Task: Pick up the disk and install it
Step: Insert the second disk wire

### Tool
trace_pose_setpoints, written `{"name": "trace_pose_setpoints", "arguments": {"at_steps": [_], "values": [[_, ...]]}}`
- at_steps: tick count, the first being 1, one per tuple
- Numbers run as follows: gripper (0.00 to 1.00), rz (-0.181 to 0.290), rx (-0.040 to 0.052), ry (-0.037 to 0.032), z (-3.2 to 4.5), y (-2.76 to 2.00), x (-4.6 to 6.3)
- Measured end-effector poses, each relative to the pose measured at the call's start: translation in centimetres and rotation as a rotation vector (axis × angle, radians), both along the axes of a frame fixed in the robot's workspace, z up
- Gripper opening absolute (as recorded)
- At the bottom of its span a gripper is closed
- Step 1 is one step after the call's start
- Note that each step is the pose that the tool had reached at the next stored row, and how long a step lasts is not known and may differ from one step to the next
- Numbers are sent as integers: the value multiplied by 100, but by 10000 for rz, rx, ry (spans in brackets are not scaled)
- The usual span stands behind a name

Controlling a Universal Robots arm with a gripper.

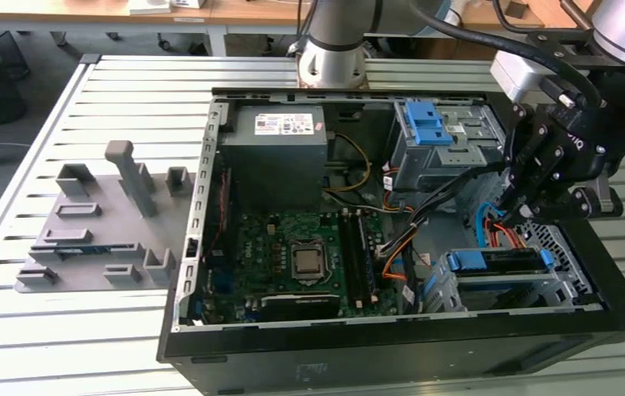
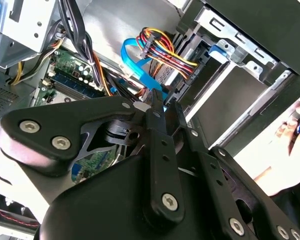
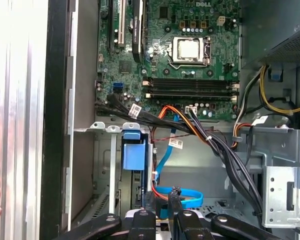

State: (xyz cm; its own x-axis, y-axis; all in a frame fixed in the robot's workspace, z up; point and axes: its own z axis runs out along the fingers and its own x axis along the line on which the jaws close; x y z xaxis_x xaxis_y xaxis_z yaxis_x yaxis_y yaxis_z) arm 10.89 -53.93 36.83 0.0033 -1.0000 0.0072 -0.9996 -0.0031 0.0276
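In the exterior view the gripper (image 1: 523, 216), fingers slightly open, hangs at the right of the frame over the open computer case (image 1: 401, 351), just above the disk (image 1: 497, 261) seated in its lower-right bay, so I judge installation essentially finished, with only clearing the cables (image 1: 486, 227) remaining.

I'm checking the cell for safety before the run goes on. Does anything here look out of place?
Yes: a person's hand sits just outside the open computer case while the end effector hangs inside it, above the drive bay. Cables lie loose inside; nothing looks damaged or spilled.
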Motion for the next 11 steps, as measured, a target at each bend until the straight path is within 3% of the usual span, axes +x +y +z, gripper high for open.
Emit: {"name": "trace_pose_setpoints", "arguments": {"at_steps": [11], "values": [[25, 0, 1, 118, -50, 14, 16]]}}
